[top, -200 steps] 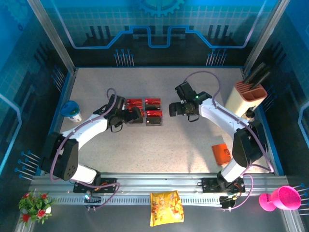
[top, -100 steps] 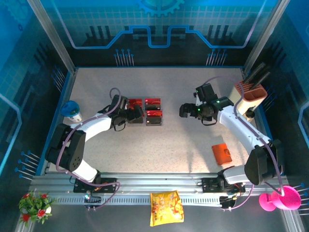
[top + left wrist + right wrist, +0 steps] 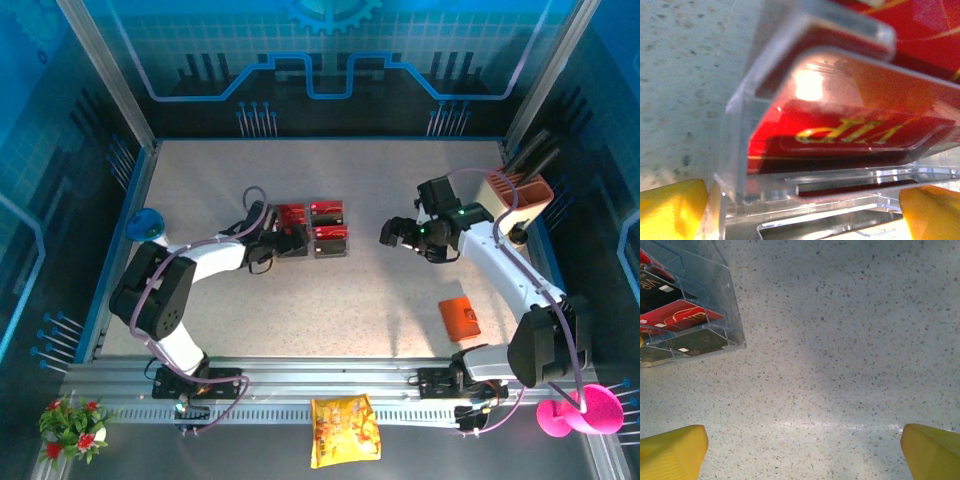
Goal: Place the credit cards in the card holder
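Several red and black credit cards (image 3: 318,226) sit in clear plastic racks (image 3: 330,245) at the table's middle left. My left gripper (image 3: 288,240) is open at the racks' left end. In the left wrist view a red card (image 3: 850,132) lies behind clear plastic, and the rack's near edge (image 3: 740,165) stands between my yellow fingertips (image 3: 670,210). My right gripper (image 3: 386,235) hangs open to the right of the racks, apart from them, over bare table (image 3: 805,450). The racks' corner (image 3: 687,322) shows at the upper left of the right wrist view. The orange card holder (image 3: 460,318) lies shut at the near right.
A blue-lidded cup (image 3: 147,224) stands at the left edge. A beige block with an orange top (image 3: 513,203) stands at the right wall. A yellow snack bag (image 3: 343,430), a pink cup (image 3: 580,410) and small flowers (image 3: 70,422) lie off the table's front rail.
My right gripper has swung right, away from the racks. My left gripper has moved right against the racks, and they have shifted slightly right with it.
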You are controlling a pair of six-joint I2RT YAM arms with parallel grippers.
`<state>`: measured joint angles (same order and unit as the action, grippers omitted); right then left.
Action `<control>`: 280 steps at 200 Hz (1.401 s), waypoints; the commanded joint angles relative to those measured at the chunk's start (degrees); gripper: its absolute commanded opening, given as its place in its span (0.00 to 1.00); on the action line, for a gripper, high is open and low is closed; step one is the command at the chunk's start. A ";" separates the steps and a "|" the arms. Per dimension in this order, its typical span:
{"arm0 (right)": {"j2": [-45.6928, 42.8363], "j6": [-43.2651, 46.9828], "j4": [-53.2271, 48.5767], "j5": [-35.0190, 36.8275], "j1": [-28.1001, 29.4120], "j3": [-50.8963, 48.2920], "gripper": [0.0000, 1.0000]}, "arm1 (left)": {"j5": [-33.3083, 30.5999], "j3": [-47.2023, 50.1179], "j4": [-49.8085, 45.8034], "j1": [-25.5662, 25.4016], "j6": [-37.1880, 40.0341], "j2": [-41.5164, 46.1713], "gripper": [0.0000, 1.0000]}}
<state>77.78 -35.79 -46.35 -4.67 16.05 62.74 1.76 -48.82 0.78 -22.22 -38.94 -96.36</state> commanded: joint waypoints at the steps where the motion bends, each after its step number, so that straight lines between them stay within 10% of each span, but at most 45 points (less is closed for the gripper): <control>1: -1.21 -2.90 -1.72 -1.23 -1.35 -1.43 1.00 | 0.02 -3.97 2.57 -1.73 -1.71 -2.48 0.99; 149: -2.75 -14.94 -19.61 16.63 -10.93 -5.97 1.00 | -5.10 -3.81 -12.45 -1.90 -1.21 8.75 0.99; 280: 4.02 -17.19 -7.45 10.95 -20.10 -17.70 1.00 | -7.63 -8.11 -18.11 -3.62 -2.82 13.21 0.99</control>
<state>80.60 -52.73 -57.47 9.39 -3.22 47.09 -4.08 -53.98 -14.28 -25.32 -42.06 -84.95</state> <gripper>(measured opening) 0.998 0.992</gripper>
